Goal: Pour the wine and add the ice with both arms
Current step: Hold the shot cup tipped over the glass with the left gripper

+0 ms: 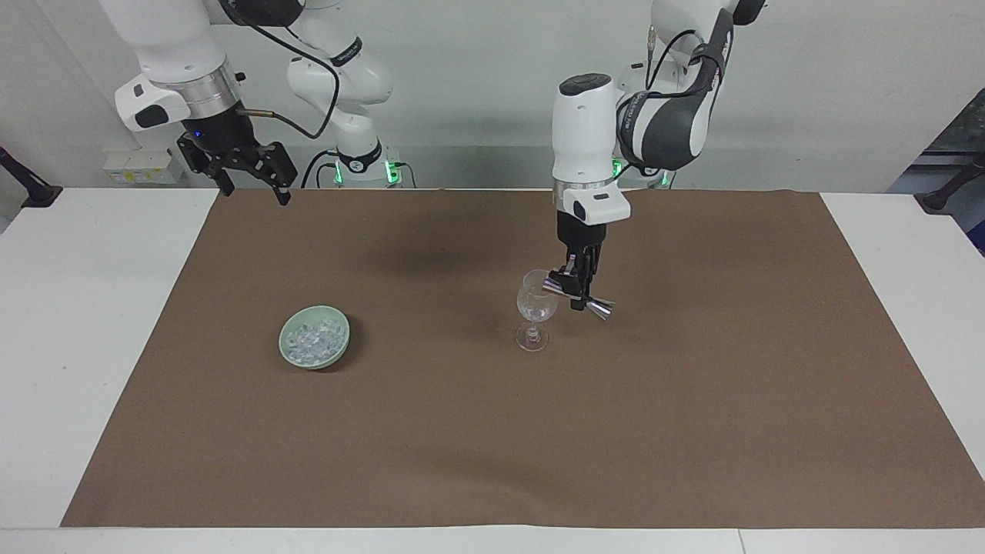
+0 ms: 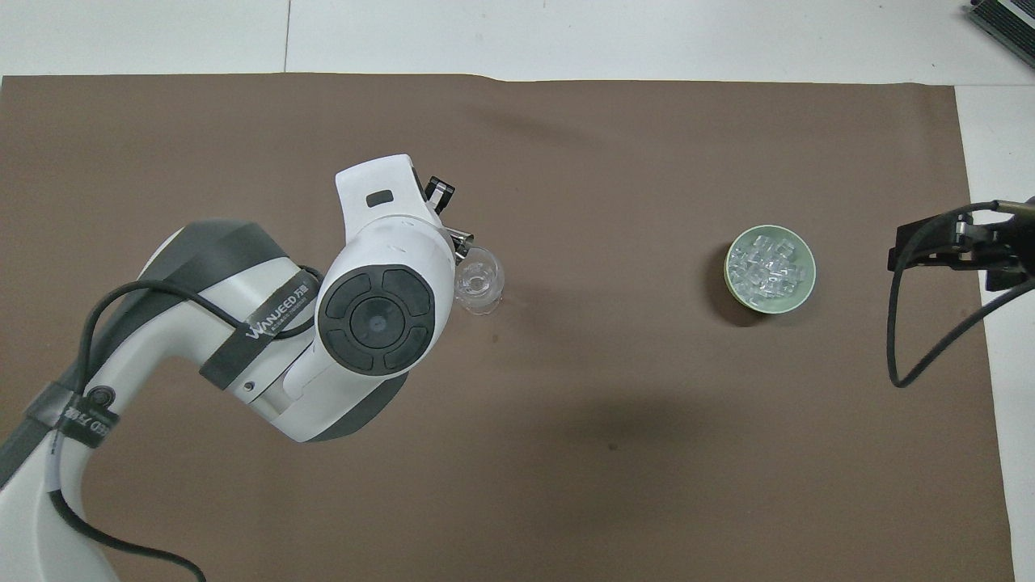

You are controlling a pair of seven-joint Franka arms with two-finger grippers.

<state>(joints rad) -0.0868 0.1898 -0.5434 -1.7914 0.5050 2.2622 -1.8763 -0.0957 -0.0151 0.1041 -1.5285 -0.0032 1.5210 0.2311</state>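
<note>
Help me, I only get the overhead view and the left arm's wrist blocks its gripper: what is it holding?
Observer: The left gripper is shut on a metal jigger, tilted with one end at the wine glass rim.
Operator: Is the glass lifted?
Observer: No, it stands upright on its foot on the brown mat.
Operator: And the right gripper's height?
Observer: The right gripper hangs open, raised high above the table, waiting, not over the bowl of ice.
</note>
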